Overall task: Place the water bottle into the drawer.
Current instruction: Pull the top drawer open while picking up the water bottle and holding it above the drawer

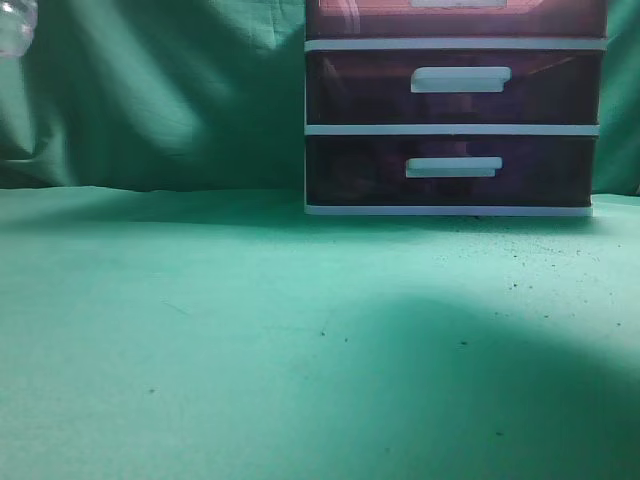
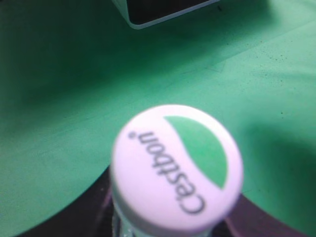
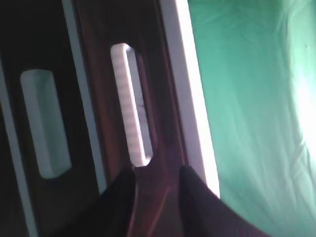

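Right tool (image 3: 157, 185) straddles the drawer (image 3: 148, 89) front; water bottle (image 2: 177, 168) well apart.

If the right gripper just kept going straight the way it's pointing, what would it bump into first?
Probably the drawer front: the right gripper points at it, just below the white handle. How near it is, I can't tell.

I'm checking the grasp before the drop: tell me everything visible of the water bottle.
The bottle shows mostly its white round cap, printed with a green leaf shape and "C'estbon", seen end-on and blurred in the left wrist view. Clear plastic shows just below it. Dark shapes flank the neck, probably the left claw. In the exterior view a clear bit sits at the top left corner.
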Motion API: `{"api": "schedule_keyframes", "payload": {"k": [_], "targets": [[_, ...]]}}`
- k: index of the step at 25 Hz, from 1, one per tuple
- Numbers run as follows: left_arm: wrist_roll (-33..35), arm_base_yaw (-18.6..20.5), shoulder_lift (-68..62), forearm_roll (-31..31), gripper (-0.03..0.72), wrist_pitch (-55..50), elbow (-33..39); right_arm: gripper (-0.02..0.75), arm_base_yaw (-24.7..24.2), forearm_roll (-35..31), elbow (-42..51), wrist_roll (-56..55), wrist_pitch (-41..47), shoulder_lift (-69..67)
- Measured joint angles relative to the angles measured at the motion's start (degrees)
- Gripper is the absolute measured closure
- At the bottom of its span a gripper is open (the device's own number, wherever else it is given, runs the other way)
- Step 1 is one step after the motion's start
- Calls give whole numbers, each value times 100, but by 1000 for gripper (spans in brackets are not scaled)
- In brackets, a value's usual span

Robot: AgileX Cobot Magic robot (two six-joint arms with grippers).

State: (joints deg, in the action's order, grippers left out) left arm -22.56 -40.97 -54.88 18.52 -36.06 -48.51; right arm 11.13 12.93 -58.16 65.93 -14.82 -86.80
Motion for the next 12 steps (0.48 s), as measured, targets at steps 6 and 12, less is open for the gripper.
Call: {"api": "schedule_keyframes", "payload": {"k": [6, 12], "targets": [[0, 0, 0, 25, 442, 0, 0, 424, 0, 384, -674, 121, -22, -757], [0, 0, 0, 252, 442, -10, 0, 399, 0, 528, -1206, 131, -22, -1384]]}}
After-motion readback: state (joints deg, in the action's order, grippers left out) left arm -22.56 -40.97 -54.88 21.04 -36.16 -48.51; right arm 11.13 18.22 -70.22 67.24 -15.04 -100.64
